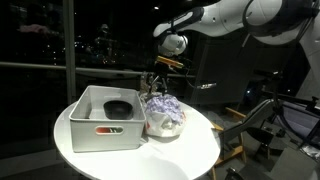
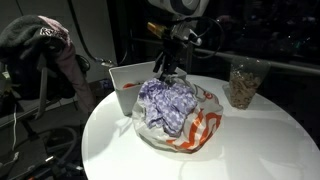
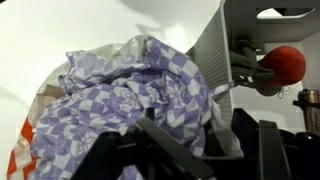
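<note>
1. Exterior view, gripper: the gripper (image 1: 155, 88) hangs from the arm, pointing down, directly over the cloth (image 1: 163, 105). It is too small here to read the jaw gap.
2. Same view, layout: the cloth sits heaped in an orange-and-white plastic bag (image 1: 166, 128) on the round table (image 1: 200, 152). The bag is just beside a grey bin (image 1: 85, 135) w/ a black dish (image 1: 117, 108) inside.
3. Exterior view, gripper: the gripper (image 2: 167, 72) stands at the rear top of the cloth (image 2: 168, 105). The fingers look spread, w/ tips at or just above the fabric. Contact: cannot tell.
4. Same view, cloth: purple-white check, crumpled into a mound w/ no distinct end to point with. Its widest extent runs approx. across the frame. It fills the bag (image 2: 205, 130), next to the bin (image 2: 125, 80). A jar (image 2: 242, 85) stands well apart on the table (image 2: 260, 140).
5. Wrist view, gripper: the gripper (image 3: 185, 165) has its jaws apart, one dark finger at each side of the lower edge. Nothing is clamped btwn them.
6. Wrist view, cloth: the cloth (image 3: 130, 90) bulges up toward the gap. Its long axis runs lower-left to upper-right in the frame. The bag (image 3: 20, 150) shows at the lower-left corner, the bin (image 3: 215, 60) wall is just beside the cloth, and a red ball (image 3: 285, 65) lies beyond that wall.
</note>
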